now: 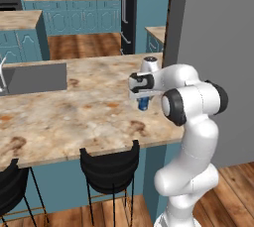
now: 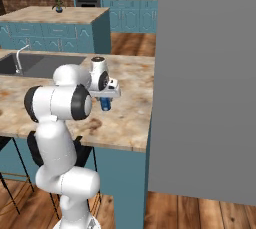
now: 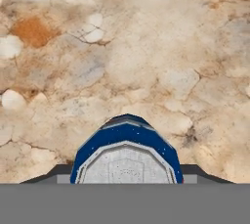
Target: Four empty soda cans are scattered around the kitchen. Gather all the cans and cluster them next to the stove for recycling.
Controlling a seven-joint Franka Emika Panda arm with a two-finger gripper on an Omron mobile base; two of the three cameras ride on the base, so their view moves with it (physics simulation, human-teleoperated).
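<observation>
Item: blue soda can [image 3: 127, 152], one of your four. It sits between the jaws of the gripper [image 1: 143, 103], upright, silver top facing the hand camera. The jaws stand narrow, a dark fingertip [image 3: 51, 173] pressed close on either side, so you appear to hold the can by its wall; contact itself is hidden. Beneath the jaws lies the speckled stone counter [image 1: 74, 117]; whether the can's base rests on it or is clear, you cannot tell. Grip is top-down, likely so you can lift straight up for carrying toward the stove.
</observation>
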